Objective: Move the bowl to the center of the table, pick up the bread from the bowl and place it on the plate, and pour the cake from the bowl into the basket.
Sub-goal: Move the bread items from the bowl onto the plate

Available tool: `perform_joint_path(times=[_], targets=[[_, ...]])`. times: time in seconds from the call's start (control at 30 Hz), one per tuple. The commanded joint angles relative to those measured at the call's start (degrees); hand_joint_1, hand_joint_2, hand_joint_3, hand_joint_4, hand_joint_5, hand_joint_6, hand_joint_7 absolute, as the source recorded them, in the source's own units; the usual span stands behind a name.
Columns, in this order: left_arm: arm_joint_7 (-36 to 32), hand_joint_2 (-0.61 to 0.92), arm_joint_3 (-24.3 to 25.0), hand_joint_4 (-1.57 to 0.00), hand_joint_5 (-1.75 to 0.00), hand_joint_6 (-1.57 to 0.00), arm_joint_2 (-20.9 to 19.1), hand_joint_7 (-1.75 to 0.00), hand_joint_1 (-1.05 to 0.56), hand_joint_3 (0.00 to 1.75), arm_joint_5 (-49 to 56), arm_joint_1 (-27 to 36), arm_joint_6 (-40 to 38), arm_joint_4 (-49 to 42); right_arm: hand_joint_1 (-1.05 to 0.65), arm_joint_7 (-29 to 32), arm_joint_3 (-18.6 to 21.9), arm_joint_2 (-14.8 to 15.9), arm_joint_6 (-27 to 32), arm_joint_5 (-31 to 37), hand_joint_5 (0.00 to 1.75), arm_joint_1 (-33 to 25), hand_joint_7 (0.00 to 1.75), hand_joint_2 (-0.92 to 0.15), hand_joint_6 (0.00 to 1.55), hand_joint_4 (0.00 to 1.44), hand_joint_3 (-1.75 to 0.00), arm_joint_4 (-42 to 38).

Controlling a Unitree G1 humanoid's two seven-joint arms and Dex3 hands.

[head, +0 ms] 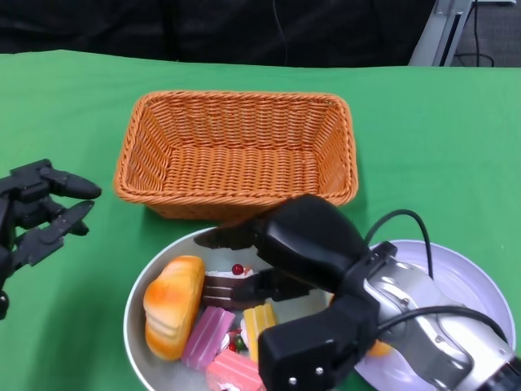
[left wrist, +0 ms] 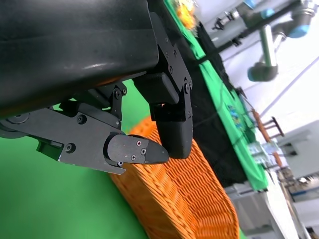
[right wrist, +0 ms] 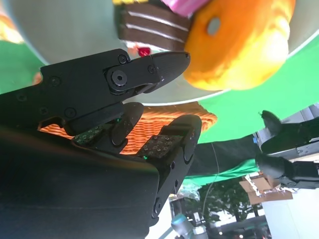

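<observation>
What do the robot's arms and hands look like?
The right hand is a rounded glossy black shell with black fingers on a silver forearm, with black cables looping over it. The left hand is black too, with small screws showing.

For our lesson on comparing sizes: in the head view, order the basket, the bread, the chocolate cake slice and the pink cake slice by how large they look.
1. Basket, by far the largest.
2. Bread.
3. Chocolate cake slice and pink cake slice: they look much alike, and the right hand partly covers the chocolate one, so I would not rank them.
</observation>
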State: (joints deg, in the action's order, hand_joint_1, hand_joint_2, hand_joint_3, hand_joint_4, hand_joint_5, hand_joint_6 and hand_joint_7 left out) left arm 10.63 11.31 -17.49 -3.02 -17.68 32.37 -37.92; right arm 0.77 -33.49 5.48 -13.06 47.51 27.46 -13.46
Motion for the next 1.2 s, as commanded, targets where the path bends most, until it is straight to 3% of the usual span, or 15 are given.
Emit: perform_joint_path(times=[0.03, 0.23, 0.63, 0.93, 1.2], targets=[[0.6, 0.92, 1.7, -0.88, -1.17, -0.86, -1.9, -0.91, -0.26, 0.21, -1.7, 0.7, -0.2, -1.1, -0.70, 1.8, -1.1, -1.0, 0.0, 1.2, 0.02, 2.2, 0.01, -0.92, 0.71, 0.84, -0.06, -2.3], [1.1, 0.92, 3.3, -0.86, -1.18, -0.86, -2.3, -0.89, -0.26, 0.20, -3.7, 1.2, -3.4, -0.2, -0.71, 5.2, -2.7, -2.2, -2.4, 1.7, 0.03, 5.2, 0.01, -0.91, 0.73, 0.87, -0.02, -7.7], [2.0, 0.92, 4.8, -0.83, -1.24, -0.86, -2.4, -0.88, -0.24, 0.19, -5.8, 1.3, -4.5, -0.3, -0.76, 4.4, -6.2, -3.8, -4.9, 2.6, 0.01, 10.1, 0.00, -0.92, 0.72, 0.85, -0.05, -16.0], [0.7, 0.91, 4.6, -0.80, -1.25, -0.85, -1.7, -0.93, -0.21, 0.18, -5.7, 2.2, -7.4, 2.1, -0.78, 5.4, -7.4, -4.6, -4.2, 3.8, 0.00, 10.7, 0.00, -0.92, 0.65, 0.82, -0.04, -15.6], [-1.2, 0.92, 4.0, -0.79, -1.21, -0.84, -2.4, -0.96, -0.29, 0.17, -2.0, 1.0, -3.7, -2.0, -0.77, 3.6, -7.0, -2.8, -2.3, 4.5, 0.00, 8.8, 0.01, -0.92, 0.65, 0.78, -0.05, -8.8]])
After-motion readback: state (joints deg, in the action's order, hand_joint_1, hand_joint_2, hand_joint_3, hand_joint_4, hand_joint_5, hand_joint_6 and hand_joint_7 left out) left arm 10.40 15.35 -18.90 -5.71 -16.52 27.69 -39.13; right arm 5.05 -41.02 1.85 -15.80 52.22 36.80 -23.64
